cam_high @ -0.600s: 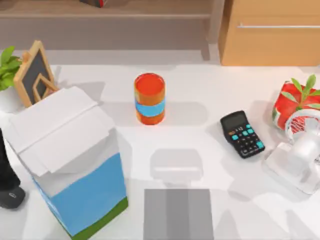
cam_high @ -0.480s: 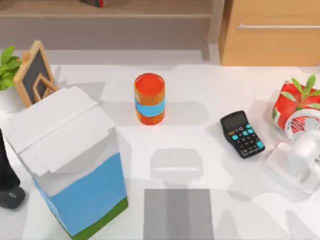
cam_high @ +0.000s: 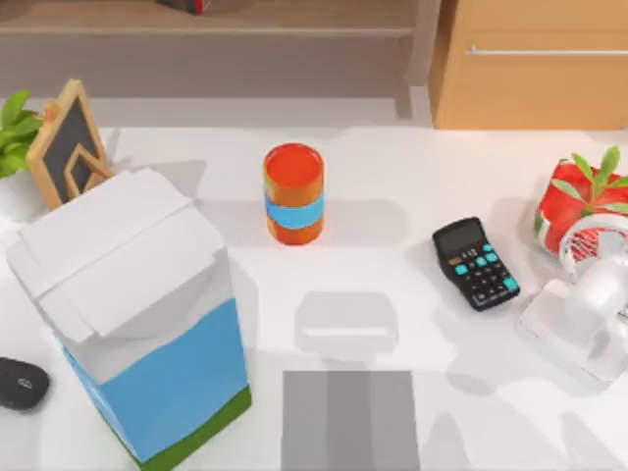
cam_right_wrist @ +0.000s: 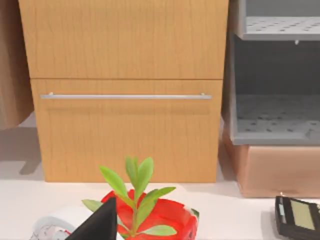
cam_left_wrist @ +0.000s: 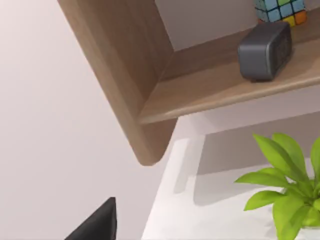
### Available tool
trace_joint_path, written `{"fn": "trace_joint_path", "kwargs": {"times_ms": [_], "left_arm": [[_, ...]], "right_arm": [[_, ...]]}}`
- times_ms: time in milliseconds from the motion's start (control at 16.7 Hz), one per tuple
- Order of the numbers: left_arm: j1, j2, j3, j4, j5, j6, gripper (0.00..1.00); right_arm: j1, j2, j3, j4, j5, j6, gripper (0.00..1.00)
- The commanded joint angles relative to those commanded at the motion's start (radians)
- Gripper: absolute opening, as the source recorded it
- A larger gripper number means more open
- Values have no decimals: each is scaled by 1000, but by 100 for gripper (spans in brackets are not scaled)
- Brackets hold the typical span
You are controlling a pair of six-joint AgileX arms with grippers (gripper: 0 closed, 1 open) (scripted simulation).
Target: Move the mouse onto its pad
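At the far left edge of the table (cam_high: 392, 186), low in the top view, I see the mouse (cam_high: 22, 382) lying flat on the white surface, partly cut by the picture's border. It is a small black oval with a glossy rounded top and a tiny pale mark near its middle. Its long axis runs roughly left to right across the table, tilted a little; I cannot tell which end is the front. It lies just beside the lower left corner of the tall white and blue carton (cam_high: 137, 314), which has a green strip along its base.

The pad (cam_high: 350, 420) lies flat at the table's lower middle, well apart from the mouse, with the carton between them. It is a thin grey rectangle with a darker grey band down its middle, its long sides running towards the near edge.

I can read no brand or writing on the mouse or the pad. The black calculator (cam_high: 476, 263), on the right, has teal keys whose marks are too small to read.

Behind the pad stands an orange cup (cam_high: 293, 193) with a blue band.

In each wrist view, a dark finger tip pokes into the lower border, so I cannot tell how wide my left gripper (cam_left_wrist: 97, 224) or my right gripper (cam_right_wrist: 99, 222) stands.
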Motion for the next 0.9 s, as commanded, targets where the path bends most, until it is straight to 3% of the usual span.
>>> {"fn": "trace_joint_path", "kwargs": {"times_ms": [240, 600, 900], "left_arm": [[22, 312, 283, -177, -27, 431, 100], [-9, 795, 600, -632, 12, 1127, 100], [-64, 1085, 693, -956, 84, 1467, 100]], "right_arm": [[0, 0, 0, 0, 0, 0, 100], [0, 0, 0, 0, 0, 0, 100], [0, 0, 0, 0, 0, 0, 100]]}}
